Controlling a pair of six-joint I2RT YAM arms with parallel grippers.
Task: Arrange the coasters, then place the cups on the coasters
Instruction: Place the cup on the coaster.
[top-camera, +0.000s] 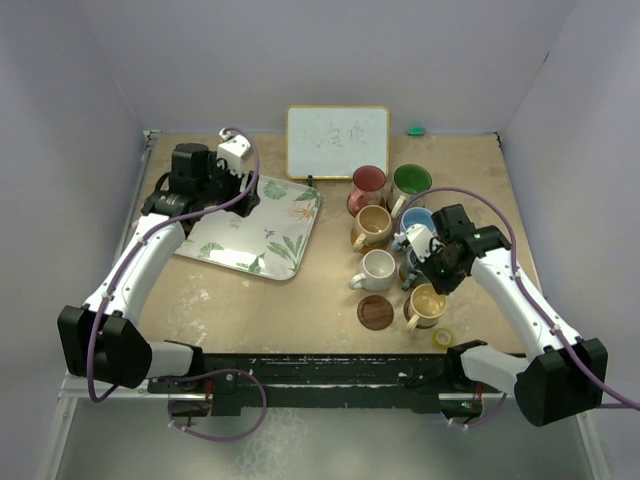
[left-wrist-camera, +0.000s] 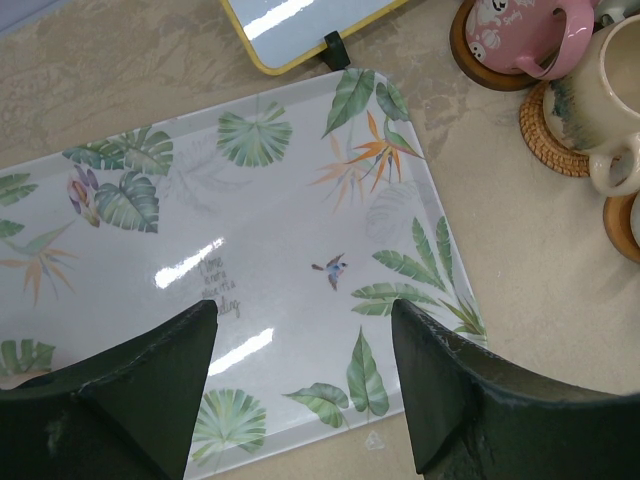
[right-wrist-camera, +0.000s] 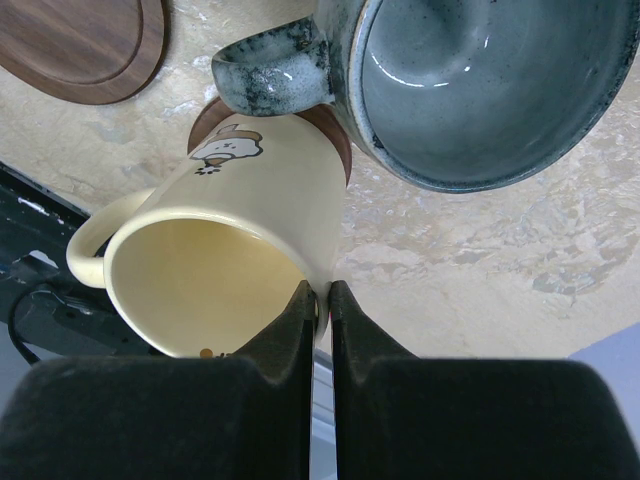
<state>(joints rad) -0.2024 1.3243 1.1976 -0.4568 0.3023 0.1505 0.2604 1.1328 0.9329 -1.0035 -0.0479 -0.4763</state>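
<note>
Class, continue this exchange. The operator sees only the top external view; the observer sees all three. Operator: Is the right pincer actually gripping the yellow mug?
Observer: Yes. The right wrist view shows the right pincer shut on the yellow mug, pinching its wall near the rim.
Operator: Is a coaster under it?
Observer: The edge of a dark brown coaster shows beneath that mug.
Operator: And the left pincer?
Observer: The left pincer is open and empty, above the leaf-patterned tray.
</note>
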